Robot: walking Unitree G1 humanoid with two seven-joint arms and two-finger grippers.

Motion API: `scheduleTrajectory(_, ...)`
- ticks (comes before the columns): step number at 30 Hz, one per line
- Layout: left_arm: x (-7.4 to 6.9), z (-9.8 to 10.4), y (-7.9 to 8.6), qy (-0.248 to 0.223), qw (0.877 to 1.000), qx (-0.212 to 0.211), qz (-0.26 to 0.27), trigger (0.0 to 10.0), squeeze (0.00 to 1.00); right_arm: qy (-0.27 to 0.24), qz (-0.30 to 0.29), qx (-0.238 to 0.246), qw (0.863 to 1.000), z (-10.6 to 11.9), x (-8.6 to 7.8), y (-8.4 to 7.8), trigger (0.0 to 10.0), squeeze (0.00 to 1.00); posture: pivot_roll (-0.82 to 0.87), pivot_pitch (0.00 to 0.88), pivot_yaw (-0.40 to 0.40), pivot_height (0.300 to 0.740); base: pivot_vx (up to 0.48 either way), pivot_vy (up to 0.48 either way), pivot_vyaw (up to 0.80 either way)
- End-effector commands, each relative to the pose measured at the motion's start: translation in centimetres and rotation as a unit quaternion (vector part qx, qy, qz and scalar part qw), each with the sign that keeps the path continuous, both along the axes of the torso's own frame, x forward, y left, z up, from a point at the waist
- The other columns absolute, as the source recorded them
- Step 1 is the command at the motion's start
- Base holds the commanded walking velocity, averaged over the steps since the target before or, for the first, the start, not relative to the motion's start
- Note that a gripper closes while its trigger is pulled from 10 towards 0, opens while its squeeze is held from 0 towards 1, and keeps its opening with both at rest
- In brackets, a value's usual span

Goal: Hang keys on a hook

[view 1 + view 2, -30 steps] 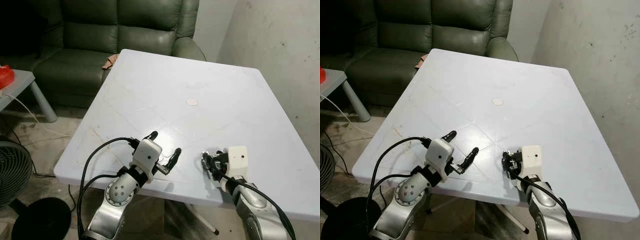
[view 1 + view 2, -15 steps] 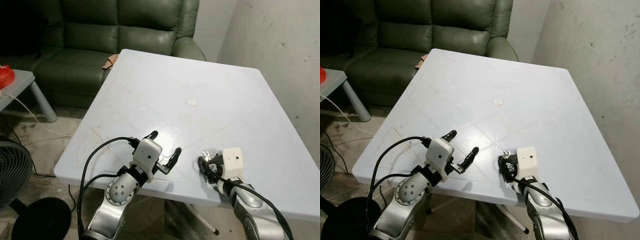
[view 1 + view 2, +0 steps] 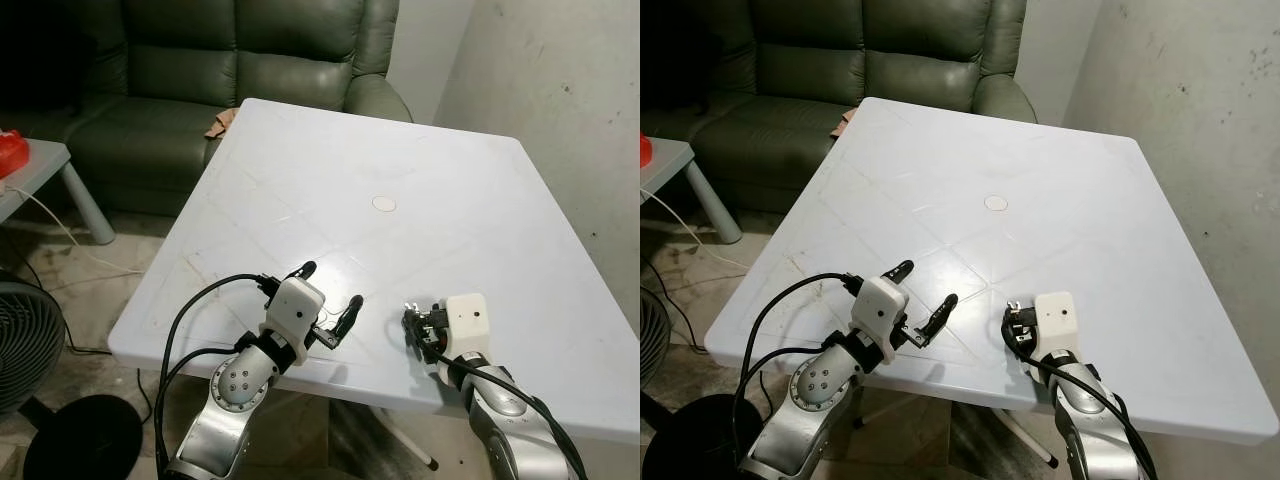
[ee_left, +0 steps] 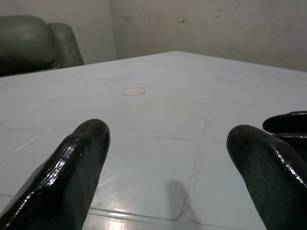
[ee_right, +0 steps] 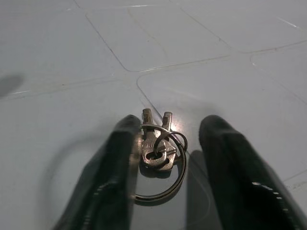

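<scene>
We see a white table [image 3: 420, 180] with both arms reaching over its near edge. Our right end effector [image 5: 165, 158] is lowered onto the tabletop near that edge, and in the right wrist view its two black fingers [image 5: 115, 167] stand apart with the keys [image 5: 156, 146] lying flat on the table between them. The keys sit on a metal ring [image 5: 165, 184], close against one finger and apart from the other, so the fingers straddle the bunch but have not closed on it; whether that near finger actually touches the ring, we cannot tell. From the head camera the right end effector [image 3: 415, 325] appears as a dark cluster in front of its white wrist housing. Our left end effector [image 3: 328, 297] hovers just over the table to the left of the right one, its fingers spread wide and holding nothing. A small round disc [image 3: 383, 204] lies near the middle of the table. Beyond the table stands a dark green sofa [image 3: 250, 60], and a fan [image 3: 25, 340] sits on the floor to the left.
</scene>
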State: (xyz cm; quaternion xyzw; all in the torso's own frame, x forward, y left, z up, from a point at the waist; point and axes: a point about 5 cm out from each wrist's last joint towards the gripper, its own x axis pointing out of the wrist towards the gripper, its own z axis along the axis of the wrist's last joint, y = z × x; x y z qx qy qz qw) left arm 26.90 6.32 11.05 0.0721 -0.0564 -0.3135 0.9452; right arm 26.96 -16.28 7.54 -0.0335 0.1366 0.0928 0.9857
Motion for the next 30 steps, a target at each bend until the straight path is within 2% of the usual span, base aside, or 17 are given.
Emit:
scheduleTrajectory(1, 0.1, 0.2, -0.4, -0.006, 1.000, 0.001, -0.003, 10.0, 0.00, 0.003, -0.002, -0.010, 1.000, -0.2, -0.1, -0.4, 0.0, 0.00, 0.01, 0.038, -0.101, 0.711, 0.000, 0.000, 0.00)
scheduleTrajectory(7, 0.1, 0.2, -0.4, -0.007, 1.000, 0.001, -0.005, 10.0, 0.00, 0.015, 0.000, -0.011, 1.000, -0.5, -0.3, -0.5, 0.0, 0.00, 0.01, 0.038, -0.101, 0.711, 0.000, 0.000, 0.00)
scheduleTrajectory(9, 0.1, 0.2, -0.4, -0.008, 1.000, 0.001, -0.005, 10.0, 0.00, 0.020, -0.003, -0.008, 1.000, -0.7, -0.4, -0.5, 2.9, 0.00, 0.01, 0.038, -0.101, 0.711, 0.000, 0.000, 0.00)
scheduleTrajectory(10, 0.1, 0.2, -0.4, -0.008, 1.000, 0.001, -0.005, 10.0, 0.00, 0.025, -0.005, -0.005, 1.000, -0.7, -0.5, -0.6, 2.9, 0.00, 0.01, 0.038, -0.101, 0.711, 0.000, 0.000, 0.00)
scheduleTrajectory(11, 0.1, 0.3, -0.4, -0.008, 1.000, 0.000, -0.004, 10.0, 0.00, 0.020, -0.009, -0.011, 1.000, -0.7, -0.5, -0.6, 8.1, 0.00, 0.00, 0.043, -0.100, 0.711, 0.000, 0.000, 0.00)
scheduleTrajectory(12, 0.1, 0.3, -0.4, -0.008, 1.000, 0.000, -0.004, 10.0, 0.00, 0.020, -0.009, -0.011, 1.000, -0.7, -0.5, -0.6, 8.1, 0.00, 0.00, 0.043, -0.100, 0.711, 0.000, 0.000, 0.00)
scheduleTrajectory(13, 0.1, 0.3, -0.4, -0.009, 1.000, 0.001, -0.004, 10.0, 0.00, 0.029, -0.006, -0.015, 0.999, -0.9, -0.5, -0.6, 10.0, 0.00, 0.00, 0.043, -0.100, 0.711, 0.000, 0.000, 0.00)
scheduleTrajectory(22, 0.1, 0.3, -0.4, -0.009, 1.000, 0.000, -0.002, 10.0, 0.00, 0.048, -0.001, -0.017, 0.999, -1.2, -0.5, -0.6, 10.0, 0.00, 0.00, 0.053, -0.102, 0.711, 0.000, 0.000, 0.00)
scheduleTrajectory(24, 0.1, 0.3, -0.3, -0.010, 1.000, -0.001, -0.001, 10.0, 0.00, 0.032, -0.006, -0.010, 0.999, -0.9, -0.5, -0.6, 10.0, 0.00, 0.00, 0.053, -0.102, 0.711, 0.000, 0.000, 0.00)
scheduleTrajectory(25, 0.1, 0.3, -0.3, -0.010, 1.000, -0.001, -0.001, 10.0, 0.00, 0.032, -0.005, -0.011, 0.999, -0.9, -0.5, -0.5, 8.7, 0.00, 0.00, 0.053, -0.102, 0.711, 0.000, 0.000, 0.00)
scheduleTrajectory(26, 0.1, 0.3, -0.3, -0.010, 1.000, -0.001, 0.000, 10.0, 0.00, 0.028, -0.010, -0.016, 0.999, -0.8, -0.4, -0.5, 3.4, 0.00, 0.00, 0.053, -0.102, 0.711, 0.000, 0.000, 0.00)
scheduleTrajectory(27, 0.2, 0.3, -0.3, -0.010, 1.000, -0.001, 0.001, 10.0, 0.00, 0.028, -0.016, -0.022, 0.999, -0.8, -0.4, -0.6, 0.0, 0.00, 0.01, 0.055, -0.106, 0.711, 0.000, 0.000, 0.00)
scheduleTrajectory(30, 0.2, 0.4, -0.3, -0.011, 1.000, -0.001, 0.001, 10.0, 0.00, 0.036, -0.016, -0.027, 0.999, -1.0, -0.3, -0.6, 0.0, 0.00, 0.01, 0.055, -0.106, 0.711, 0.000, 0.000, 0.00)
